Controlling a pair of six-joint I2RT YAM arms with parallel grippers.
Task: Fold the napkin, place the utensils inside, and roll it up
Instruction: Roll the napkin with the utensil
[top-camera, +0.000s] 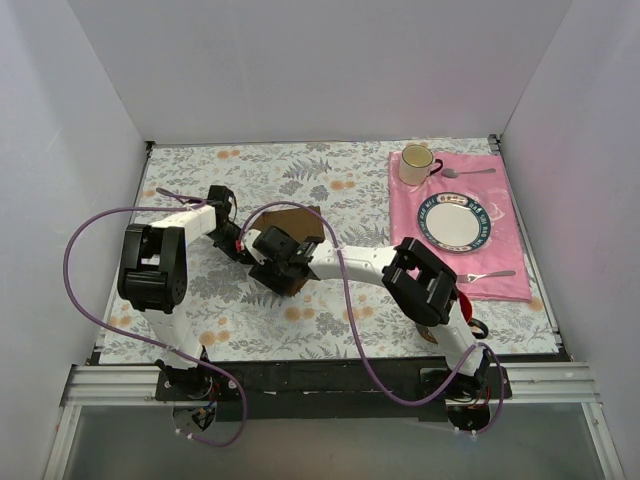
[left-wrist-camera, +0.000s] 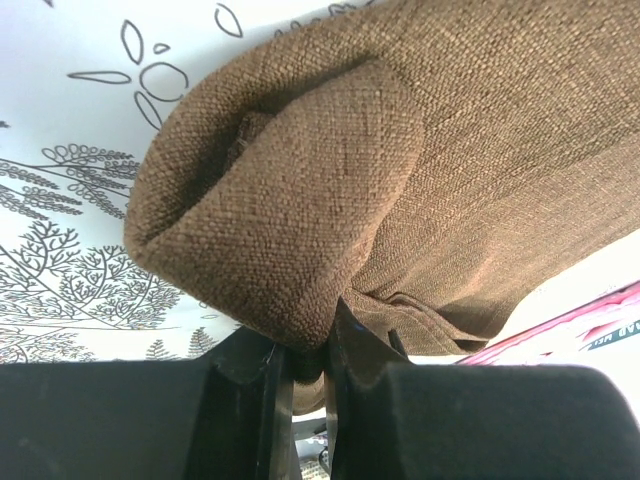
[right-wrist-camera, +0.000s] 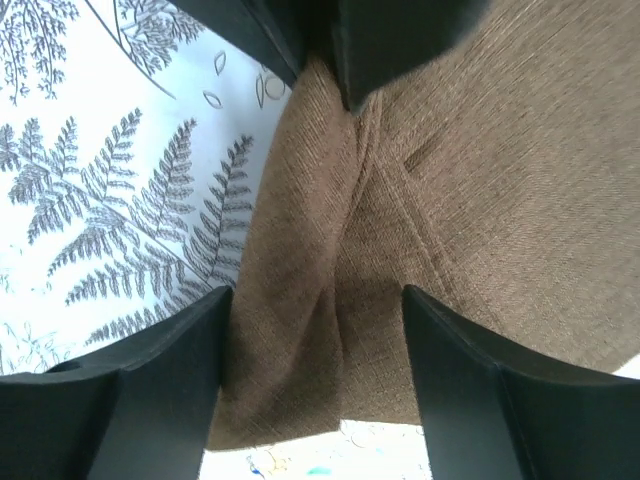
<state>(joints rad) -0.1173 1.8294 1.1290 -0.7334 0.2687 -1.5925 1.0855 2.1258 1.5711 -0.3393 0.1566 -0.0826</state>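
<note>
Napkin: the brown napkin (top-camera: 298, 218) lies bunched on the floral desk (top-camera: 200, 300), left of the pink placemat (top-camera: 405, 205) and apart from it.
Left tool: the left tool (left-wrist-camera: 312, 345) is pressed together, pinching a thick rolled fold of the napkin on the cloth's side away from the placemat. The fold bulges just past its fingertips.
Right tool: the right tool (right-wrist-camera: 318, 300) is spread wide over the napkin's near part. A raised ridge of cloth runs between its fingers (right-wrist-camera: 170, 380). Whether they touch the cloth cannot be told.
Tool to tool: both sit close together on the same ridge of napkin.
On the placemat: a plate (top-camera: 455, 222) and a cup (top-camera: 415, 163).
</note>
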